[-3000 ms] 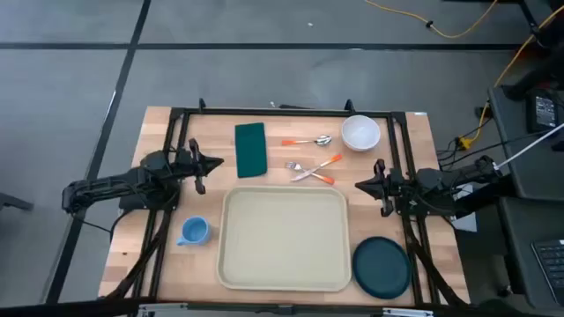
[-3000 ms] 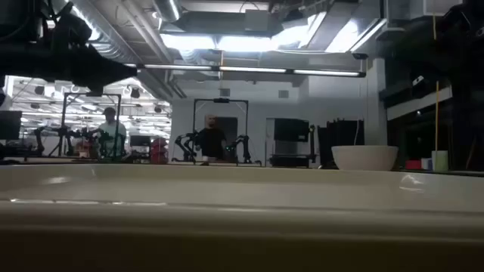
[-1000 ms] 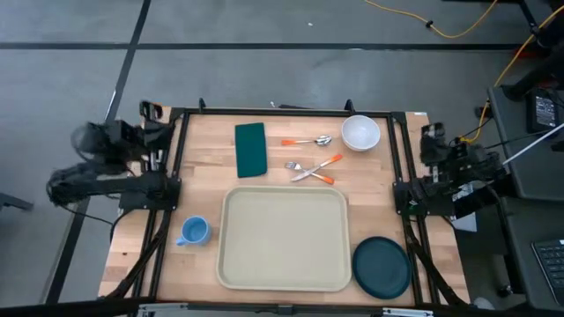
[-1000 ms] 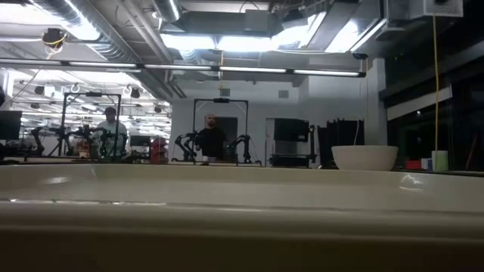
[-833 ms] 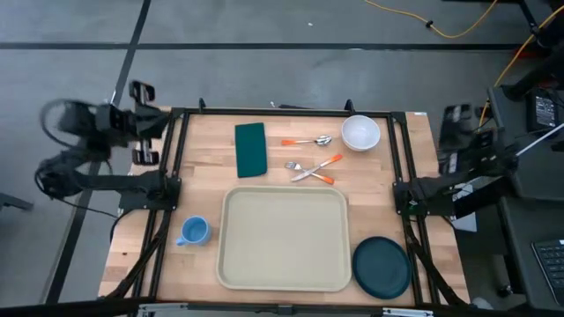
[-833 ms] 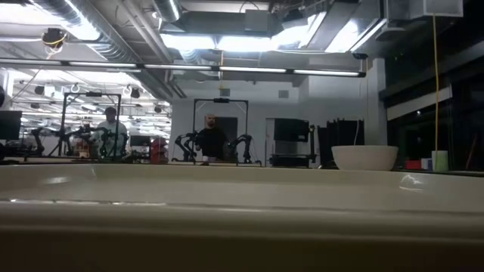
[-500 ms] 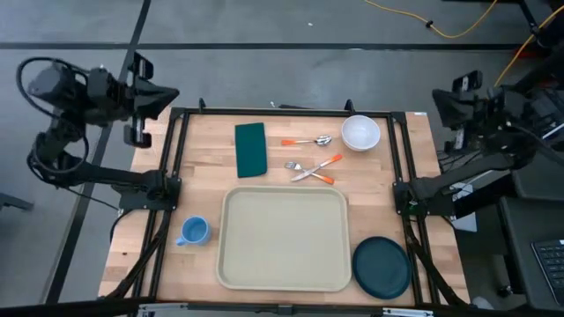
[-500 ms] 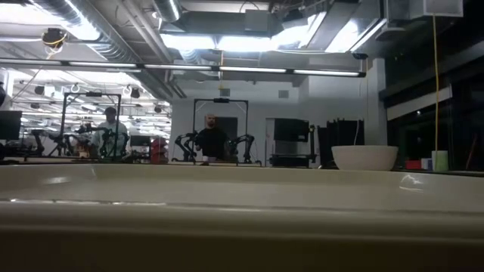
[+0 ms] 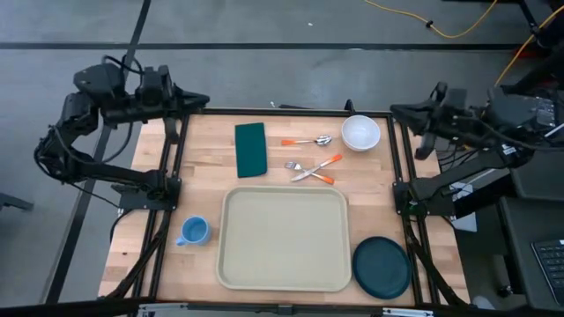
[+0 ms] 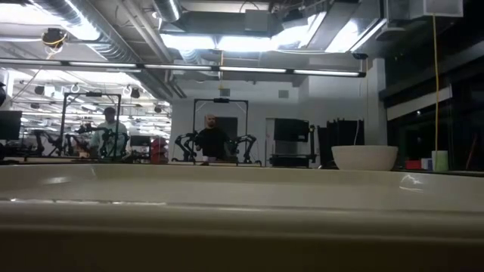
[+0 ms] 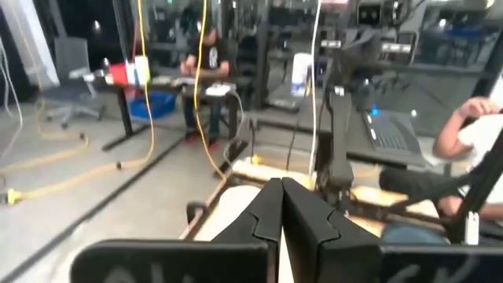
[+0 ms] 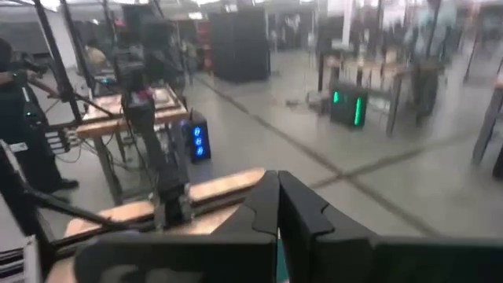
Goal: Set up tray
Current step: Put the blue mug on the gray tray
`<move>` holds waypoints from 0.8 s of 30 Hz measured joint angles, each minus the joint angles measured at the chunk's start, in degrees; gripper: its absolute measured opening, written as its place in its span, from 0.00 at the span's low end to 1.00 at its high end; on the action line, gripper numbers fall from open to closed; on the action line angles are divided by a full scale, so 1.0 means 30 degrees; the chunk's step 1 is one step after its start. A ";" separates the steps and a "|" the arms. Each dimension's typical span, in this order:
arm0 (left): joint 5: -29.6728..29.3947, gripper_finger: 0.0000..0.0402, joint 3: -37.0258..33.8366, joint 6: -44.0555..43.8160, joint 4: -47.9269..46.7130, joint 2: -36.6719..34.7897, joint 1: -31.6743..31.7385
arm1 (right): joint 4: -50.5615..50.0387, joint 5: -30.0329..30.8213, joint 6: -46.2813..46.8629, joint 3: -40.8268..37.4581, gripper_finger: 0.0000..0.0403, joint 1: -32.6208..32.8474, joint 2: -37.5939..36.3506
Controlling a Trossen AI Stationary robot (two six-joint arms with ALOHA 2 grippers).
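Tray (image 9: 284,238): seen lying empty at the table's near middle, flanked by a blue cup (image 9: 193,231) and a dark plate (image 9: 382,267).
Left gripper (image 9: 199,100): raised past the far-left corner, fingers pressed together.
Right gripper (image 9: 399,110): held by the far-right corner, fingers closed together.

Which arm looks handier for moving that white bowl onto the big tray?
Probably the right. The round white bowl sits at the far right of the table, just beside the right end effector; the left end effector hangs beyond the far left corner. Large beige plastic tray is central.
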 joint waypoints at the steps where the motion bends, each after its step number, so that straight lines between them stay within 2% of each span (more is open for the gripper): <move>1: -0.0082 0.01 0.0000 -0.0077 -0.0326 -0.0007 -0.0012 | -0.0622 0.0021 0.0650 -0.0088 0.01 -0.0033 0.0000; 5: -0.0551 0.01 0.0000 -0.0124 -0.1467 -0.0061 -0.0007 | -0.1687 -0.0125 0.1902 -0.0499 0.01 -0.0231 0.0301; 12: 0.0048 0.01 0.0000 0.0259 -0.2213 -0.0008 -0.0007 | -0.1917 -0.3210 0.2500 -0.0513 0.01 -0.1786 0.1420; 17: 0.0138 0.01 0.0000 0.2432 -0.2209 0.0085 -0.0007 | -0.1917 -0.5014 0.2570 -0.0528 0.01 -0.3595 0.2308; 19: 0.0142 0.01 0.0000 0.3211 -0.2197 0.0065 -0.0007 | -0.1903 -0.5147 0.3033 -0.0528 0.01 -0.4278 0.2531; 24: 0.0398 0.01 0.0000 0.2775 -0.2212 0.0072 -0.0007 | -0.1888 -0.6677 0.3476 -0.0521 0.01 -0.5766 0.3332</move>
